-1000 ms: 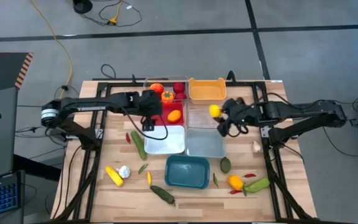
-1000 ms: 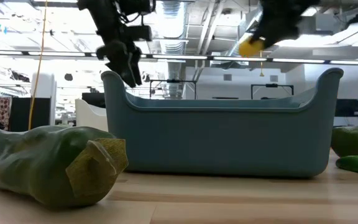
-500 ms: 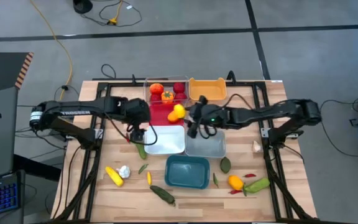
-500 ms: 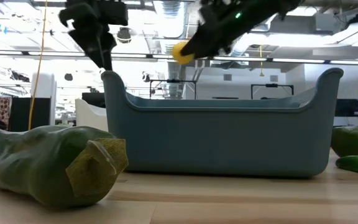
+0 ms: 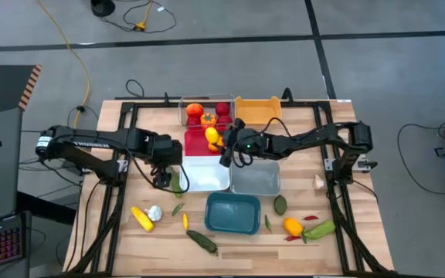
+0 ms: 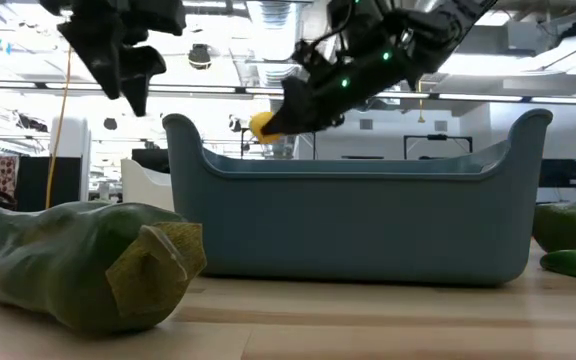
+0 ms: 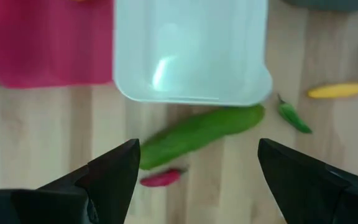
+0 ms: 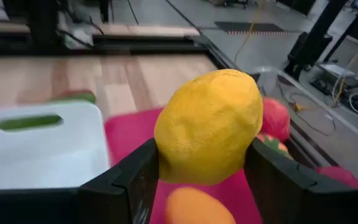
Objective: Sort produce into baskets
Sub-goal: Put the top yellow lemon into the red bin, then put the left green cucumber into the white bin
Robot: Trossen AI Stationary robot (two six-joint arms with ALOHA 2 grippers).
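1. The right gripper (image 5: 221, 147), jaws clamped on a yellow lemon (image 8: 209, 127), hangs over the red basket (image 5: 195, 147) near the desk's far edge.
2. The left gripper (image 5: 163, 174), jaws apart and empty, hovers above a green cucumber (image 7: 201, 134) beside the white basket (image 7: 191, 56).

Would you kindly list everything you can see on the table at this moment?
Baskets: seven; two clear, orange, red, white, grey-blue, teal; clustered mid-table.
Tomatoes: three, red; in one clear basket.
Orange fruits: two; red basket, right of teal basket.
Lemon: one, yellow; held over red basket.
Cucumbers: two, green; beside white basket, below teal basket.
Corn: one, yellow; left of teal basket.
Garlic: two, white; beside corn, right edge.
Chilies: several, red, green, yellow; around teal basket.
Left tool: dark, open above cucumber.
Right tool: dark, gripping lemon.
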